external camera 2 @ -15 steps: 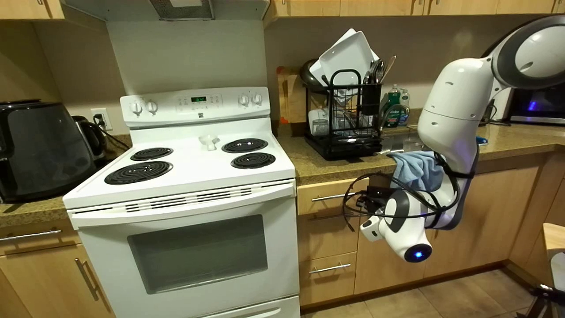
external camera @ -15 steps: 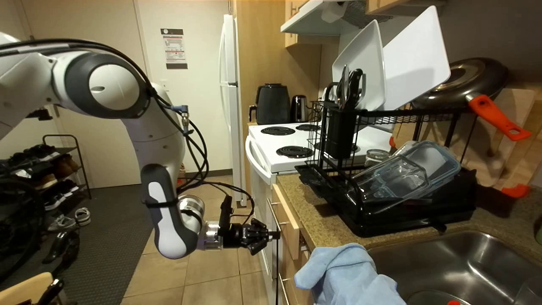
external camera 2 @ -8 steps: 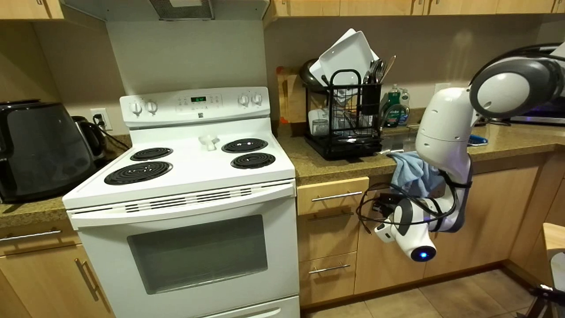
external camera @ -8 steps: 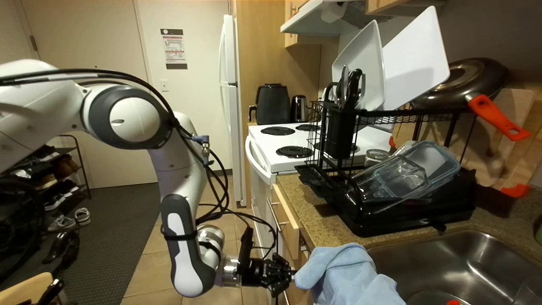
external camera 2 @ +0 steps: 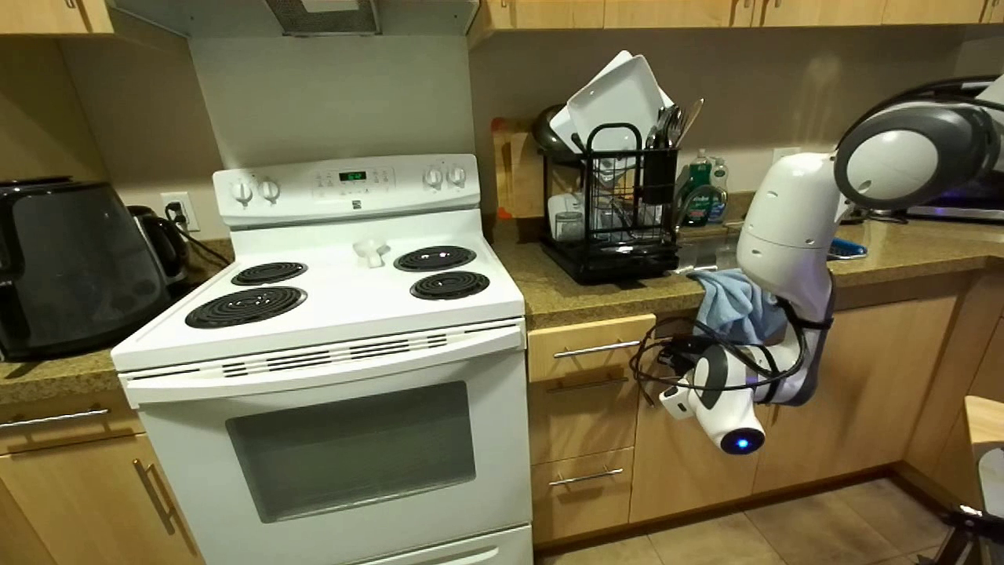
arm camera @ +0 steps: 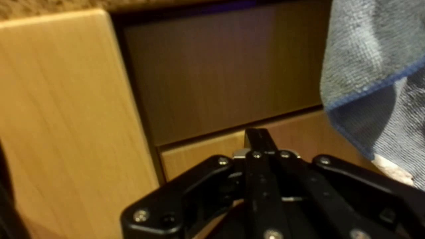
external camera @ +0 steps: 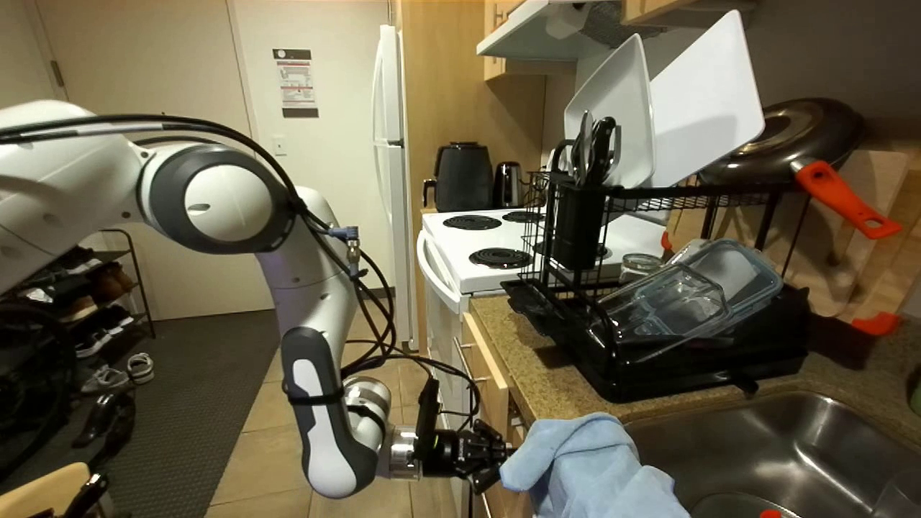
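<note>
Pale-wood drawer front [arm camera: 73, 122], apparently slid partway out and so standing proud of the matching wooden cabinet [arm camera: 212, 73], juts left of the black two-fingered gripper [arm camera: 260, 136], its fingertips together on nothing visible. To its right, a light-blue cloth towel [arm camera: 368, 53] drapes over the speckled brown countertop [external camera: 507, 342], seemingly held by its own weight.

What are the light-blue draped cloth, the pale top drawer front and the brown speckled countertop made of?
Light-blue draped cloth: probably matt microfibre or terry, given its nubbly weave and blue edging.
Pale top drawer front: apparently wood or veneer, smooth, satin-looking, with faint grain.
Brown speckled countertop: polished stone or laminate; its speckles suit either.
</note>
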Available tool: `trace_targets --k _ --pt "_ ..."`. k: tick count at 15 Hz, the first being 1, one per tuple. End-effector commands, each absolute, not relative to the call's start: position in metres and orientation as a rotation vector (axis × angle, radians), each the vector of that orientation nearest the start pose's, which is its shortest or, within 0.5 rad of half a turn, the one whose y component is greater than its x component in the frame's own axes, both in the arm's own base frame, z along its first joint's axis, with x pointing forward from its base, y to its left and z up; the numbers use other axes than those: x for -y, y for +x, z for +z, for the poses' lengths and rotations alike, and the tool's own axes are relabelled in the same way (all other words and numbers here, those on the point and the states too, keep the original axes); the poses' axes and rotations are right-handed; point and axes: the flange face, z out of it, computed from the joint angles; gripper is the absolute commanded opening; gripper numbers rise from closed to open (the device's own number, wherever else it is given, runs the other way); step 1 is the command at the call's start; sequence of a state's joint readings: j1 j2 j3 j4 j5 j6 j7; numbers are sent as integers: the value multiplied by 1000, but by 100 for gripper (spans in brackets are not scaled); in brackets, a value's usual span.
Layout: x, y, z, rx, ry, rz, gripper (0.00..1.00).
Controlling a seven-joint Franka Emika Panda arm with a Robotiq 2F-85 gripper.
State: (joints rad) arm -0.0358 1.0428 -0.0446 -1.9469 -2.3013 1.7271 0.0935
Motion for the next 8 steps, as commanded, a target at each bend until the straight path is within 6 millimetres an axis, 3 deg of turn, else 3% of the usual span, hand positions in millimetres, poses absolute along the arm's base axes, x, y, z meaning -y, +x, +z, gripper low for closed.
trace_targets --k 1,8 --pt "101 529 8 -1375 915 -482 0" --pt "54 529 66 -1454 1021 -326 0"
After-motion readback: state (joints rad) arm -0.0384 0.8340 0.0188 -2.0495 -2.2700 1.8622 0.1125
